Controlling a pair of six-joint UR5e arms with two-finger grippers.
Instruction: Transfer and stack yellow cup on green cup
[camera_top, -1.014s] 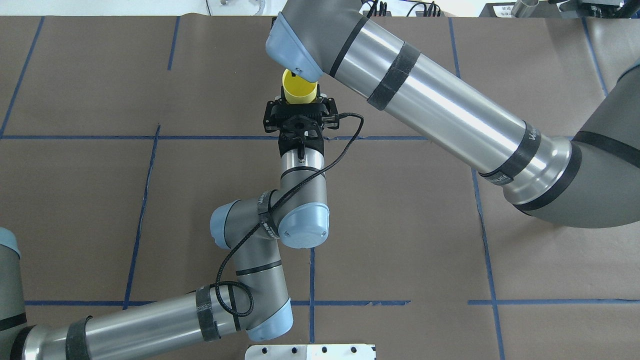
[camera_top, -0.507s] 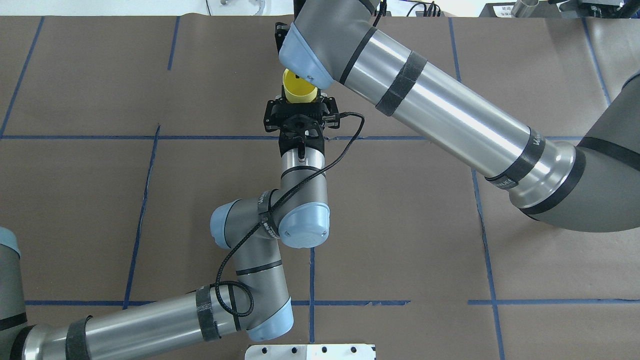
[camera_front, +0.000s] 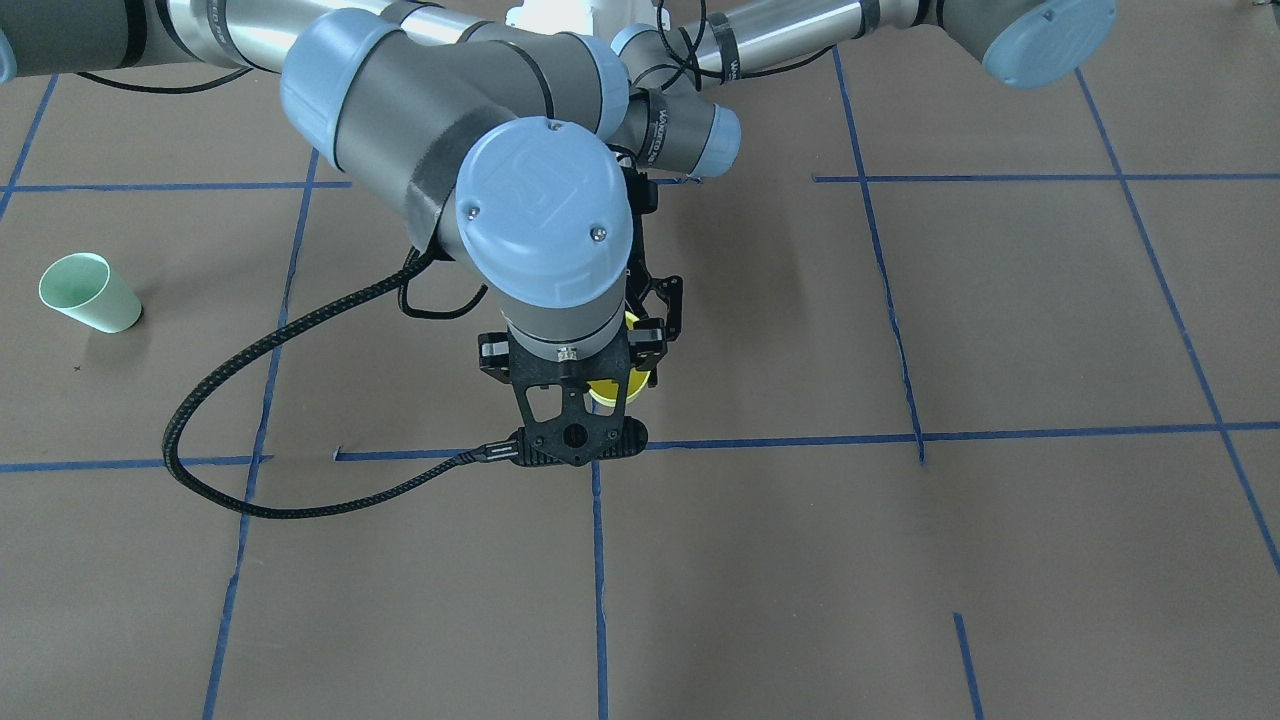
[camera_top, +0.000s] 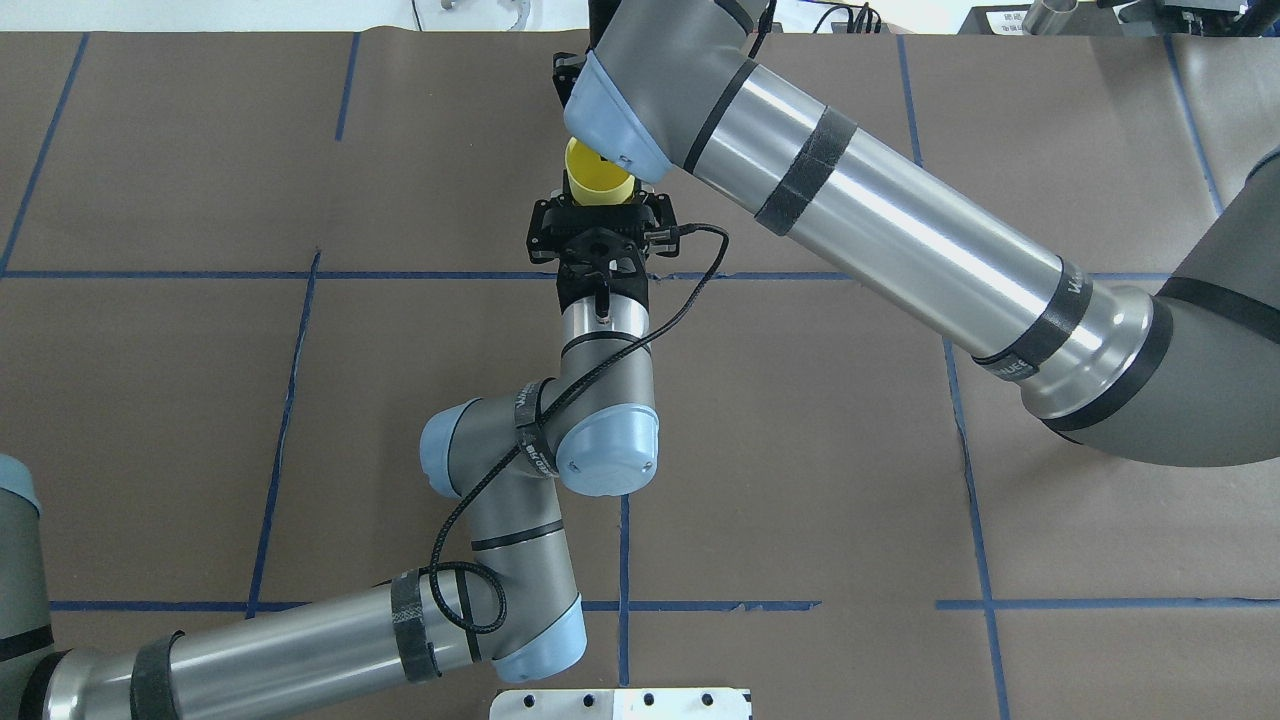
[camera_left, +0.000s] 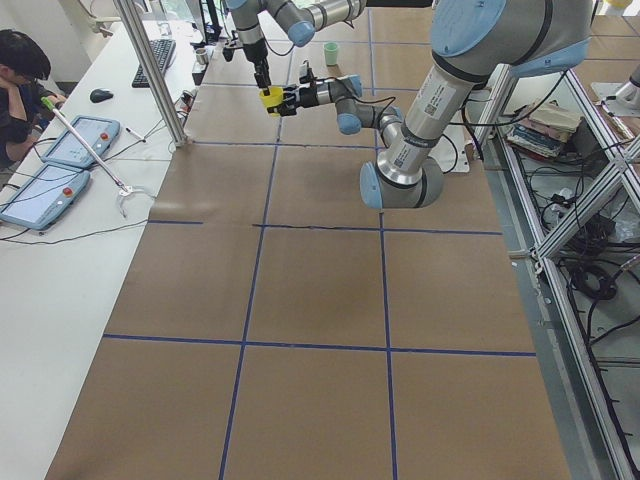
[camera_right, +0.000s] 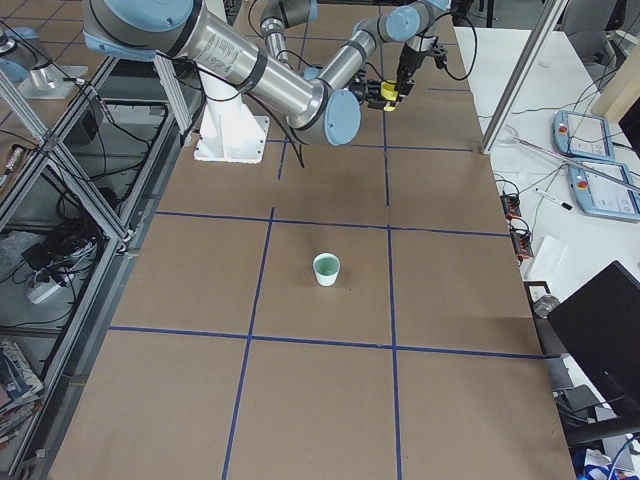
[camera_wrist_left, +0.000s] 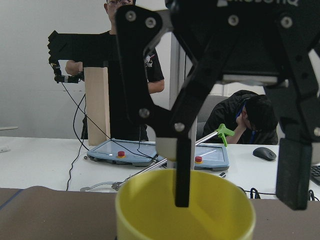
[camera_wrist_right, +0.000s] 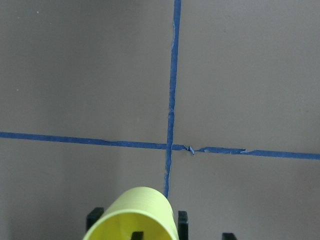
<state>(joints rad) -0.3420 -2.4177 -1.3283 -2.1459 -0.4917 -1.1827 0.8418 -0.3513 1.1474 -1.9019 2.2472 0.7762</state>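
Observation:
The yellow cup (camera_top: 598, 180) is held upright above mid-table by my left gripper (camera_top: 600, 205), which is shut on its sides from the robot's side. It also shows in the left wrist view (camera_wrist_left: 185, 212) and the right wrist view (camera_wrist_right: 135, 215). My right gripper (camera_wrist_left: 237, 205) hangs down over the cup, open. One of its fingers (camera_wrist_left: 182, 170) is inside the cup and the other is outside the rim. The green cup (camera_front: 88, 292) stands alone on the table far toward the robot's right, also in the exterior right view (camera_right: 326, 269).
Brown paper with blue tape lines (camera_top: 620, 560) covers the table. The right arm's big forearm (camera_top: 880, 190) crosses above the table's right half. A black cable (camera_front: 250, 400) loops from the right wrist. Operators and tablets (camera_left: 75, 150) are on a side desk.
The right arm's wrist has come down a little toward the yellow cup. The left gripper and the cup have stayed still.

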